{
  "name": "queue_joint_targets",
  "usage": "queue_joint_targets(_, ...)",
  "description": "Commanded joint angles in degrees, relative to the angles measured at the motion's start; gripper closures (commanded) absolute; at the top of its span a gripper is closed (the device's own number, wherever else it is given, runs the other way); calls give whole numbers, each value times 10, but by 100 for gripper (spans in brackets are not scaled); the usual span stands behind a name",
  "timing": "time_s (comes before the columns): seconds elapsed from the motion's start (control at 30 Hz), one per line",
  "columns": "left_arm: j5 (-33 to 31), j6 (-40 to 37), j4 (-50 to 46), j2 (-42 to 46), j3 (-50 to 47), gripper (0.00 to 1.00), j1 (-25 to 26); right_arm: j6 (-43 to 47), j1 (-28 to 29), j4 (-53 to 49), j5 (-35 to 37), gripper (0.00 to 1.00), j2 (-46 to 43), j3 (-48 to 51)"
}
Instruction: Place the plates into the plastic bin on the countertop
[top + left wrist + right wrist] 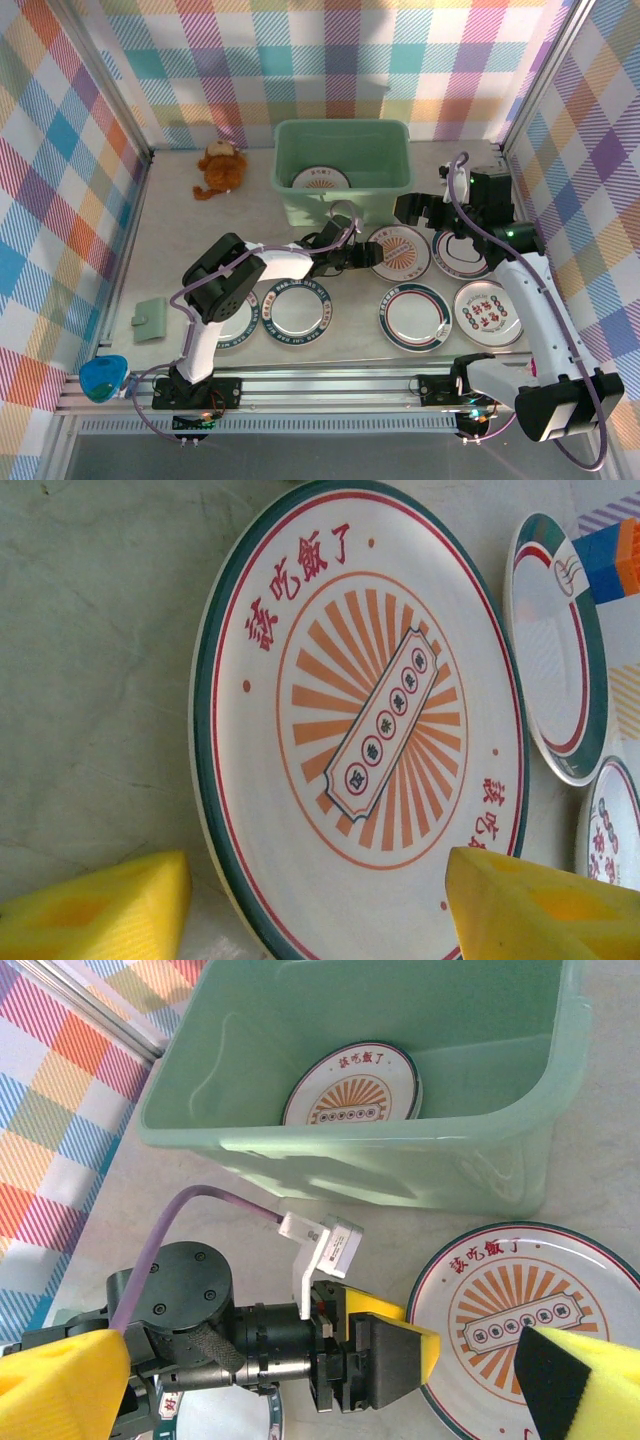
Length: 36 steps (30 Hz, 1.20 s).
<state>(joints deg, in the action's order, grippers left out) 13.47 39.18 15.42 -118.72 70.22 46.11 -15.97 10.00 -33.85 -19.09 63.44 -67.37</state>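
- My left gripper (318, 885) is partly open. Its yellow fingers (100, 905) stand apart at the near rim of the sunburst plate (370, 720), one beside the rim and the other over the plate's face. It has hold of nothing that I can see.
- The sunburst plate lies flat on the countertop (180, 240), just in front of the plastic bin (342, 125). I cannot tell whether either finger touches its rim.
- My right gripper (325, 1350) is spread wide and empty. It hangs above the countertop near the bin's front right corner, looking down on the left gripper and the sunburst plate.
- A second sunburst plate (350, 1090) lies inside the bin, on its floor towards the front left.
- The banded plate (412, 316), teal and red at the rim, sits on the countertop nearer to me than the sunburst plate.
- The red-dotted plate (487, 313) is just to the right of the banded plate.
- A half-hidden plate (455, 255) lies right of the sunburst plate, partly under my right arm.
- The dark-rimmed plate (297, 311) lies left of the banded one. Another plate (237, 322) beside it is largely covered by my left arm.
- A brown stuffed toy (220, 170) lies left of the bin, near the back wall.
- A small green case (151, 320) lies near the front left of the countertop, and a blue object (103, 378) rests on the front rail.
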Motion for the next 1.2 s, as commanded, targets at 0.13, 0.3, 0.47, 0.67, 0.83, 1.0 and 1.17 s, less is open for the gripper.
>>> queue_joint_targets(0.13,19,17,27,-26,22,38,13,5,-6,21,-9,1,5,12)
queue_joint_targets(0.3,13,17,23,-28,22,45,16,3,-8,23,-10,1,7,14)
queue_joint_targets(0.47,-7,17,1,-30,21,52,18,2,-9,25,-10,1,7,17)
queue_joint_targets(0.67,-33,18,-18,-31,20,61,21,2,-9,26,-13,1,8,21)
queue_joint_targets(0.83,-53,25,-27,-33,18,68,25,0,-9,29,-16,1,8,23)
queue_joint_targets(1.0,-69,29,-25,-24,4,75,25,-3,-9,31,-19,1,12,25)
queue_joint_targets(1.17,-87,33,-10,-6,-19,81,24,-5,-10,29,-21,1,13,22)
